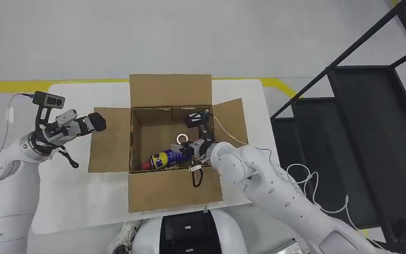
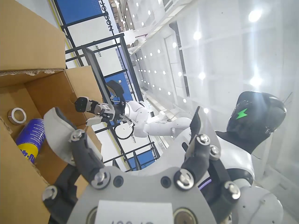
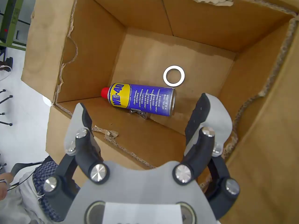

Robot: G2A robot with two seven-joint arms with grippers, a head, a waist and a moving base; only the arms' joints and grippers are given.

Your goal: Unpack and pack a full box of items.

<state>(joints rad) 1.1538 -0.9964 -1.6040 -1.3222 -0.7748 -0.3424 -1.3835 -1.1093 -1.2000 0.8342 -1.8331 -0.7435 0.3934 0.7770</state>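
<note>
Can (image 3: 140,99) lies on its side along the box's (image 3: 144,8) near wall, below the wide-open right hand (image 3: 142,108), its long axis running finger to finger. Left hand (image 2: 126,122), also wide, hangs farther off beside the box.

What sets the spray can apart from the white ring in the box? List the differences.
Colour: the spray can is blue and yellow with a red cap; the ring is plain white.
Shape: the spray can is a long cylinder, the ring a much smaller, low hoop.
Pose: the spray can lies on its side; the ring lies flat, hole up.
Both rest on the floor of the box, close together.
</note>
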